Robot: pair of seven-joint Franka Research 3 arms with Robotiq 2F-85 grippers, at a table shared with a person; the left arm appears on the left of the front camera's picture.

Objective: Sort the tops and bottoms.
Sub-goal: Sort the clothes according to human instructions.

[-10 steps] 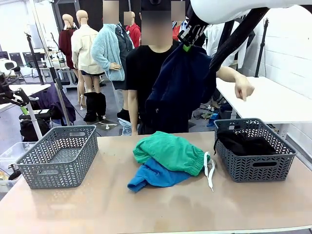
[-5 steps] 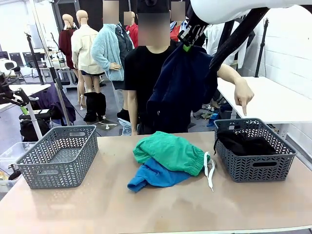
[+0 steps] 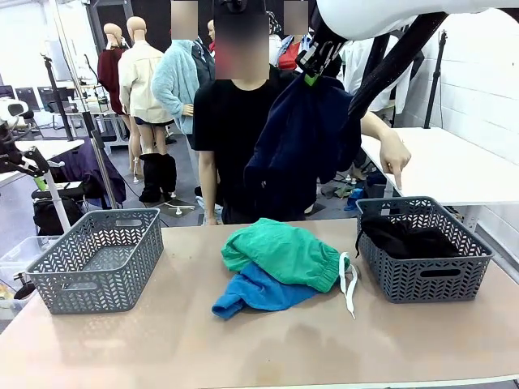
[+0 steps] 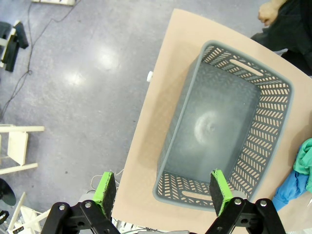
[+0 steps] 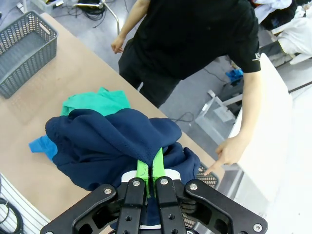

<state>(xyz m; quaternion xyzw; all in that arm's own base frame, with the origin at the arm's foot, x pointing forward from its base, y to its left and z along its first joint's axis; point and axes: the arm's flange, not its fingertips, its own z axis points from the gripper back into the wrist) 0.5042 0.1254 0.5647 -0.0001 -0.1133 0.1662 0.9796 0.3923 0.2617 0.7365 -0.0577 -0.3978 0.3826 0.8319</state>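
person's hand (image 3: 395,156) now pointing down, right tool (image 3: 311,74) gripping navy garment (image 3: 300,154)

Glossy grey concrete floor (image 4: 63,112) with lamp glare, white painted brick wall (image 3: 486,73), long white side table (image 3: 454,166), tan tabletop (image 3: 243,344).

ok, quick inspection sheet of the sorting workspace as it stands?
surface: tan table, a grey basket at each end.
job's things: navy garment hangs from right gripper; green shorts lie mid-table over blue garment; black garment in right basket; left basket holds nothing.
clutter: nothing seen.
grippers: right gripper shut on navy garment, raised; left gripper open above left basket.
cables: cables on the floor.
surroundings: person at far side, hand pointing down at right basket; white table behind.
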